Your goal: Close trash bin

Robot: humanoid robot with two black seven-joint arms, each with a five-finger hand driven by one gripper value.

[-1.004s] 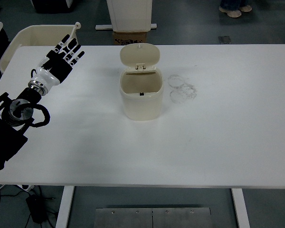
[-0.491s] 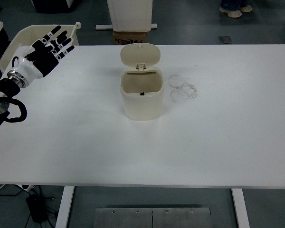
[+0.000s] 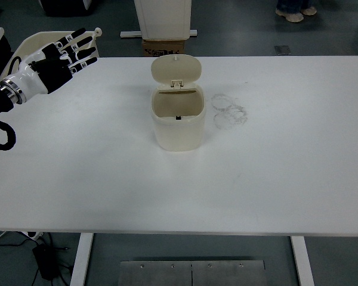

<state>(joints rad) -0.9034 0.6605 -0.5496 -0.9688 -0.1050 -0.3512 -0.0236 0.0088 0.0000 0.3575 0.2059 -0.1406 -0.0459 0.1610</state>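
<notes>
A cream trash bin [image 3: 178, 122] stands upright near the middle of the white table [image 3: 268, 179]. Its hinged lid [image 3: 176, 70] is tipped back and stands up behind the open mouth, so the inside shows. My left hand [image 3: 62, 56] hovers at the table's far left corner, well to the left of the bin, fingers spread and pointing right, holding nothing. The right arm does not show.
Faint ring marks [image 3: 228, 111] stain the table just right of the bin. A cream plastic tub [image 3: 30, 47] sits off the table's far left corner behind my hand. A cardboard box [image 3: 164, 47] and a white panel stand beyond the far edge. A person's shoes [image 3: 295, 13] show at top right.
My left arm has pulled back toward the left edge and up to the far corner; the hand then turned so its fingers point right. The bin and lid have not moved.
</notes>
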